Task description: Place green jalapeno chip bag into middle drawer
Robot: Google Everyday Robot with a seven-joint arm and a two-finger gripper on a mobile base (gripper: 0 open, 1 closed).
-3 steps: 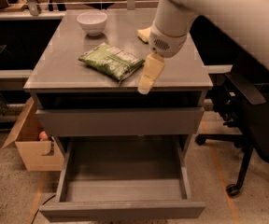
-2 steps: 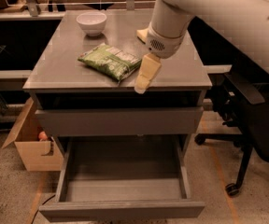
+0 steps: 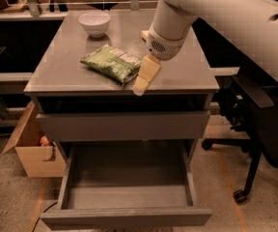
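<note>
Matte grey cabinet top fills the middle of the camera view, with a dark workbench behind it and speckled floor below. The white robot arm reaches in from the upper right, and its cream gripper points down over the front edge of the top; whether it is clenched or released cannot be told. Just left of the gripper, at its tip, lies the crinkly green jalapeno chip bag with its white printed panel, flat on the top; contact between them cannot be judged. Farther back and left of the gripper stands 1 small white bowl. A yellow sponge peeks out behind the gripper's wrist. Directly below the gripper sits a closed plain grey drawer front, and lower still the wide grey middle drawer is pulled open. Down to the gripper's left rests a cardboard box; to its right stands a black office chair.
</note>
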